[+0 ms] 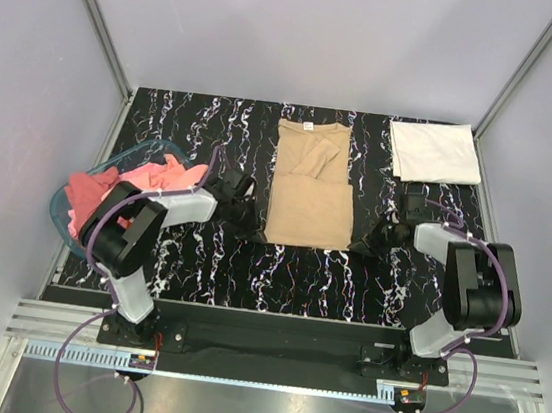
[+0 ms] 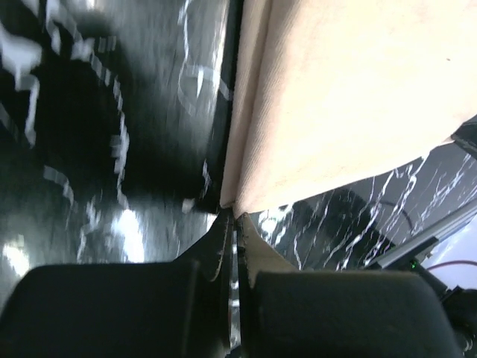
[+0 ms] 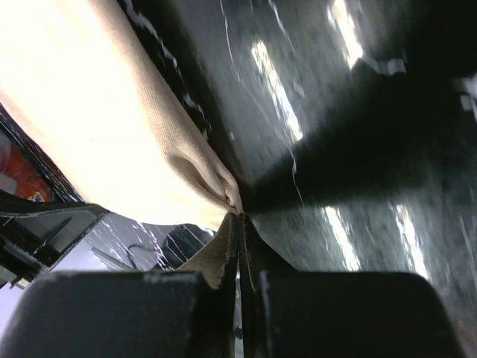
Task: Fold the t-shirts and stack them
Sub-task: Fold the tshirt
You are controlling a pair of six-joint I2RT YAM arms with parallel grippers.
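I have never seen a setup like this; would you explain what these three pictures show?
The machine is a left arm and a right arm bolted at the near edge of a black table. The wide picture looks down from above and behind them; the other two come from a camera on each wrist, looking along its fingers. On the table lie a partly folded tan t-shirt, a folded white t-shirt and a blue plastic basket of pink t-shirts. The left gripper and the right gripper are each shut on a near corner of the tan t-shirt.
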